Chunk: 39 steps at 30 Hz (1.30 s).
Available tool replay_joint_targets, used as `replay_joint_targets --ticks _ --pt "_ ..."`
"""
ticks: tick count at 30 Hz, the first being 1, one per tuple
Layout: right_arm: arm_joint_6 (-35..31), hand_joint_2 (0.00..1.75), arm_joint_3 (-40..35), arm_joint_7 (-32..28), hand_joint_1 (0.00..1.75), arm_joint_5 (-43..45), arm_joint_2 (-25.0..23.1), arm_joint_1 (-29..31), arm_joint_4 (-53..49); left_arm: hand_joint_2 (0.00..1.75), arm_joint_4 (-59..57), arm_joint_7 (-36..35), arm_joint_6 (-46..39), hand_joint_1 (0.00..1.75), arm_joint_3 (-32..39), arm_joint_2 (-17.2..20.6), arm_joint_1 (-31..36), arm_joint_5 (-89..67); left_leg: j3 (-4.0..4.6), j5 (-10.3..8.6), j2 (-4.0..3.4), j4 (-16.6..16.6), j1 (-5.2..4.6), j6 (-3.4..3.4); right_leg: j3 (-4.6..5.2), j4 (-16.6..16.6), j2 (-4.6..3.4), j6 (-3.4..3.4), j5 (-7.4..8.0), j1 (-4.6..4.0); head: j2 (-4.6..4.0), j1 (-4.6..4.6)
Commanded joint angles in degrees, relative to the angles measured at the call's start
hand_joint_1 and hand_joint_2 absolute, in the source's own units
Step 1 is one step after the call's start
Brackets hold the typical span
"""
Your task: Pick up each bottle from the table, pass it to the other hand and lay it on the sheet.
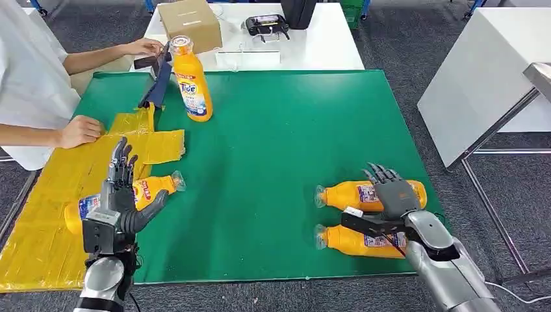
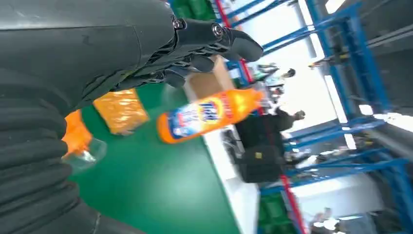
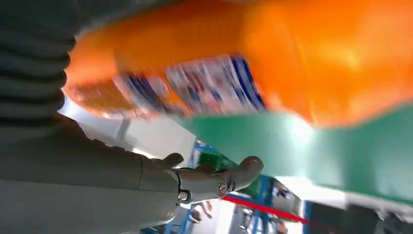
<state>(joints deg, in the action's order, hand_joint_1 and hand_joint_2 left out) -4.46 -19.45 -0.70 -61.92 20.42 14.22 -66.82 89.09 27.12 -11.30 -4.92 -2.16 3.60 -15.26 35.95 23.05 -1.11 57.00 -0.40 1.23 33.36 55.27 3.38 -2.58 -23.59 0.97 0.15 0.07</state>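
the left hand (image 1: 120, 195) covers the middle of a lying bottle (image 1: 153, 188), so only its clear cap end and orange base show past the fingers; whether the palm touches it cannot be told. the right hand (image 1: 393, 192) hides part of the label of the far bottle (image 1: 344, 195), and its wrist crosses the base end of the near bottle (image 1: 354, 240); contact cannot be told. in the right wrist view an orange bottle (image 3: 272, 58) just beyond the hand is blurred and cut off by the picture's edges, its label unreadable. beyond the left hand, a person (image 1: 29, 78) is cut off at the picture's edge.
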Motion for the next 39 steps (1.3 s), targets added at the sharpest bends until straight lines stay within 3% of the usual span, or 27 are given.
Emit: replay_joint_targets --ticks 1,4,7,9,10,13,14,15,16,21,24,29,30,39 --pt "-4.02 1.75 -0.88 5.00 0.00 -6.87 -4.95 5.63 20.68 1.75 5.60 0.22 0.49 0.00 -6.29 0.06 -1.32 1.72 -0.40 0.17 0.01 -0.02 0.14 -0.11 -0.45 -0.13 -0.35 0.12 -0.09 -0.09 0.00 -0.02" --pt "-5.57 1.75 -1.46 6.03 0.00 -9.36 -6.65 10.73 31.06 1.75 3.25 0.32 0.75 0.00 -8.08 -0.12 0.66 2.25 -0.22 0.06 -0.06 -0.03 0.11 -0.07 -0.27 -0.11 -0.29 0.08 0.02 -0.07 0.00 -0.02" --pt "-5.57 1.75 -1.46 6.03 0.00 -9.36 -6.65 10.73 31.06 1.75 3.25 0.32 0.75 0.00 -8.08 -0.12 0.66 2.25 -0.25 0.03 0.02 -0.03 0.11 -0.06 -0.30 -0.12 -0.19 0.08 0.02 -0.09 0.00 0.00" --pt "-3.88 1.75 -1.11 7.52 0.02 -10.03 -7.52 13.07 36.27 1.75 2.23 0.37 1.24 0.00 -8.87 0.08 1.60 3.01 -0.41 0.01 0.00 -0.04 0.11 -0.06 -0.39 -0.12 -0.21 0.07 0.02 -0.06 0.00 0.00" --pt "-3.40 1.75 -1.02 7.93 0.33 -10.17 -7.71 13.79 37.89 1.75 1.78 0.37 1.39 0.00 -9.16 0.00 1.88 3.34 -0.50 0.03 0.03 -0.03 0.12 -0.08 -0.49 -0.12 -0.25 0.10 0.00 -0.07 0.00 0.04" --pt "-2.66 1.75 -0.71 8.11 0.77 -10.47 -8.02 16.29 43.40 1.75 -0.57 0.42 2.03 0.00 -10.33 -0.28 3.53 4.62 -0.48 -0.01 0.04 -0.03 0.11 -0.04 -0.43 -0.14 -0.16 0.06 0.06 -0.07 0.00 0.00" --pt "-2.54 1.75 -0.68 8.20 1.13 -10.71 -8.09 16.86 44.52 1.75 -1.03 0.48 2.02 0.00 -10.52 -0.28 3.80 5.05 -0.53 -0.02 0.09 -0.03 0.13 -0.06 -0.48 -0.15 -0.18 0.08 0.06 -0.07 0.00 0.02" --pt "-2.28 1.75 -0.75 8.44 1.27 -10.95 -8.10 17.07 45.05 1.75 -1.15 0.53 2.01 0.00 -10.63 -0.27 3.91 5.16 -0.62 -0.04 0.15 -0.05 0.14 -0.08 -0.54 -0.18 -0.21 0.11 0.05 -0.08 0.00 0.00" --pt "-2.10 1.75 -0.68 8.48 1.36 -11.01 -7.99 17.30 45.50 1.75 -1.44 0.58 1.98 0.00 -10.77 -0.31 4.12 5.26 -0.70 -0.05 0.19 -0.06 0.17 -0.10 -0.56 -0.20 -0.28 0.15 0.06 -0.09 0.00 0.00" --pt "-1.89 1.75 -0.56 8.74 1.36 -11.20 -7.87 17.62 46.33 1.75 -2.03 0.69 1.90 0.00 -10.87 -0.37 4.45 5.63 -0.96 -0.06 0.19 -0.10 0.15 -0.01 -0.39 -0.30 -0.23 0.09 -0.03 -0.05 0.00 0.04" --pt "-1.23 1.75 -0.49 8.91 1.75 -11.30 -7.93 17.80 46.88 1.75 -2.07 0.71 1.86 0.00 -10.82 -0.40 4.39 6.09 -1.11 0.03 0.15 -0.06 0.12 0.06 -0.56 -0.26 -0.12 -0.15 -0.03 -0.03 0.00 0.02" --pt "-4.55 1.75 -0.51 8.22 1.75 -11.81 -8.50 17.92 45.76 1.75 -2.87 0.40 1.36 0.00 -10.15 -0.63 3.69 7.17 -1.14 0.05 0.20 -0.11 0.14 0.03 -0.79 -0.32 -0.19 -0.12 -0.05 -0.05 0.00 0.00" --pt "-5.78 1.75 -0.21 7.99 1.75 -11.52 -8.95 18.04 45.04 1.75 -2.83 0.41 1.34 0.00 -10.11 -0.59 3.47 7.19 -1.17 0.07 0.15 -0.11 0.15 0.03 -1.22 -0.34 -0.21 -0.13 -0.06 -0.05 0.00 0.02" --pt "-5.54 1.75 -0.19 8.18 1.75 -11.65 -9.06 18.09 44.86 1.75 -2.47 0.34 1.31 0.00 -10.12 -0.59 3.36 7.19 -1.08 0.06 0.09 -0.07 0.12 0.05 -1.13 -0.26 -0.23 -0.15 -0.04 -0.03 0.00 0.00"
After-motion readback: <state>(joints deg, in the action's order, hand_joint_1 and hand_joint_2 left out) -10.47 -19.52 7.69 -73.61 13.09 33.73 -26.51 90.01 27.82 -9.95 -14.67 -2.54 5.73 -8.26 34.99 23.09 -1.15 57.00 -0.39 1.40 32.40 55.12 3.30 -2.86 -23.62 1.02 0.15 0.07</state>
